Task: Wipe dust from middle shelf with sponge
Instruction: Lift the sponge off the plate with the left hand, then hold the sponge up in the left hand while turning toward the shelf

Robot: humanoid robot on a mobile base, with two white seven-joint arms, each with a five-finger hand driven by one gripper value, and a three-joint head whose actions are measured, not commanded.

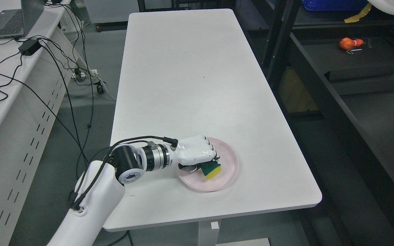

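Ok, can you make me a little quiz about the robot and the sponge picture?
1. True or false: the left hand has its fingers curled around the sponge.
2. What is under the sponge? A) a laptop B) a pink plate C) the floor
3. Fill in: the plate sits on the white ____.

Key: 1 true; 2 B; 3 table.

A white counter (pixel 190 85) is standing on a grey floor (pixel 91 112). At left, a desk (pixel 2 89) is carrying a laptop (pixel 10 20) and trailing black cables (pixel 63 68). At right, dark shelving (pixel 354 85) is holding an orange toy (pixel 349 43).
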